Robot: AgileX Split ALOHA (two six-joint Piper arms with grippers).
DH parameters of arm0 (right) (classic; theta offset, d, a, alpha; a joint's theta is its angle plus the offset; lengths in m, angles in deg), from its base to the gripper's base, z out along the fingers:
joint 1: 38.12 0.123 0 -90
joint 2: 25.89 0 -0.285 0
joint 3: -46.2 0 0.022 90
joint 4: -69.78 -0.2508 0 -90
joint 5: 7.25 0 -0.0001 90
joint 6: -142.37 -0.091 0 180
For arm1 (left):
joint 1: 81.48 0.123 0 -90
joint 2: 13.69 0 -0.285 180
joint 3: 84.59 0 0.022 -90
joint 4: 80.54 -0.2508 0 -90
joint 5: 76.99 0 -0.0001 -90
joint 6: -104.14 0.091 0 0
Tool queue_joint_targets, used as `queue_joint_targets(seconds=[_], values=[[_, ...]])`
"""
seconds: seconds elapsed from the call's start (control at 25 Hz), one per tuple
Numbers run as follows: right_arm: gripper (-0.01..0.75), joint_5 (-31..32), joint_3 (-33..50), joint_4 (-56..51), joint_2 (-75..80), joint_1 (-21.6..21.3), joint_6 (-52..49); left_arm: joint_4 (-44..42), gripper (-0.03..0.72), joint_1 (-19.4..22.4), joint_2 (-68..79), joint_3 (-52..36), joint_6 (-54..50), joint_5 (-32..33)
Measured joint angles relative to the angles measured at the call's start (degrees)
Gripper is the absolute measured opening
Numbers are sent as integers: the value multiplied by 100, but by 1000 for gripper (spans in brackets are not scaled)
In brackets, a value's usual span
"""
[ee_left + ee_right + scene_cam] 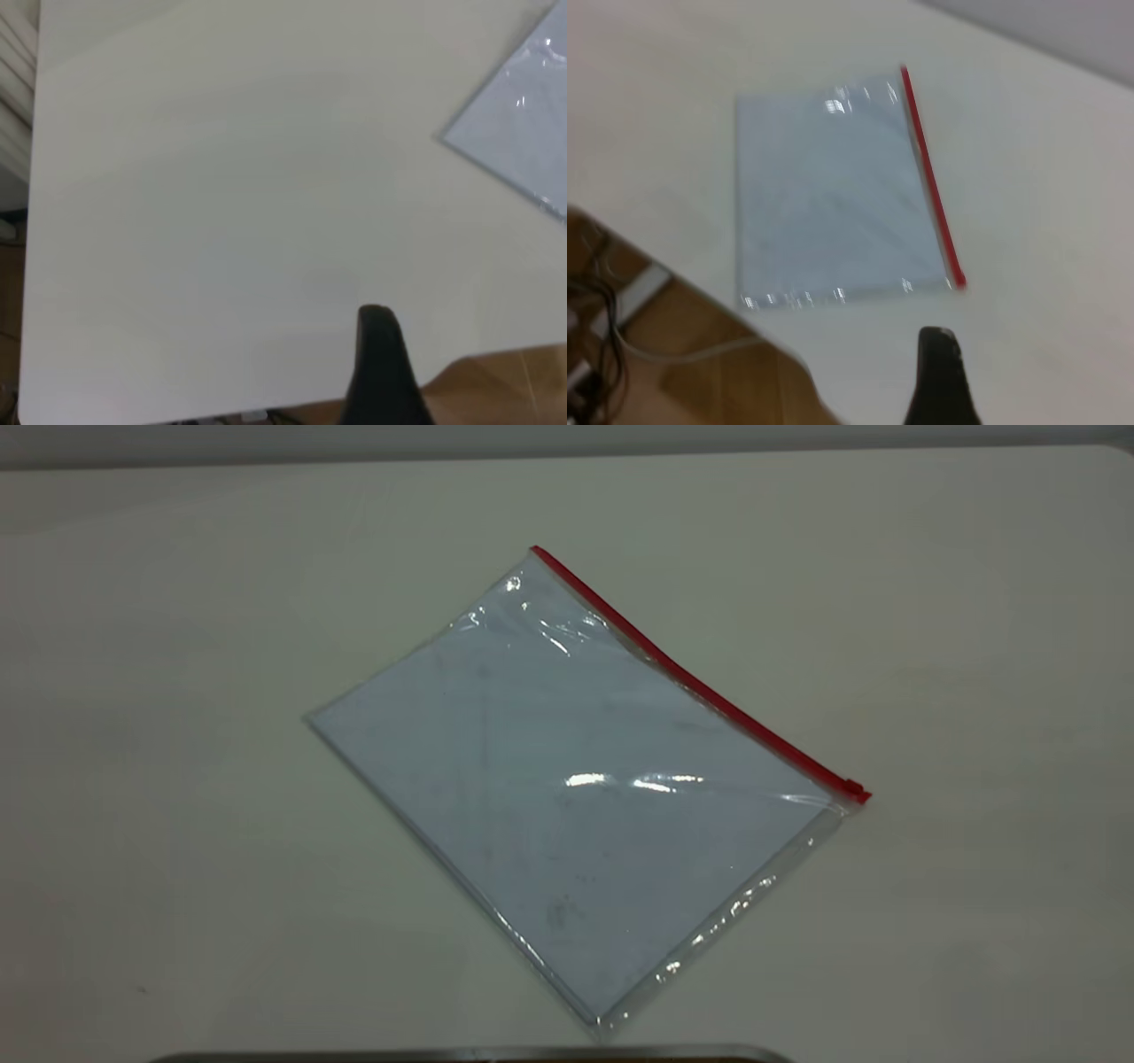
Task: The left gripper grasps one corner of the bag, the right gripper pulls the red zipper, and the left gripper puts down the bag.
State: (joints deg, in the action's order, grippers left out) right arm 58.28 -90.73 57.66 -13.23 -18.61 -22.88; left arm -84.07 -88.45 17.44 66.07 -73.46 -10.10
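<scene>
Left pincer (383, 372) apart from bag (523, 133)

One bag (567, 779), one red zipper (700, 682), one pale sheet (532, 797) inside, one table (177, 646).

The bag (567, 779), a clear plastic pouch with a pale blue-white sheet inside, lies flat and skewed on my desk (177, 868). Its red zipper (700, 682) runs along the far long edge, slider tab (855, 789) at the right-hand end.
</scene>
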Motion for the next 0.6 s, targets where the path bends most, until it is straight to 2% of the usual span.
queue_joint_targets(seconds=[0.32,0.6], values=[[576,84,578,240,-230,0,24,472,590,0,-1021,-1076,303,0],[576,-9,645,235,-230,0,30,808,590,0,-1152,-1773,548,-27]])
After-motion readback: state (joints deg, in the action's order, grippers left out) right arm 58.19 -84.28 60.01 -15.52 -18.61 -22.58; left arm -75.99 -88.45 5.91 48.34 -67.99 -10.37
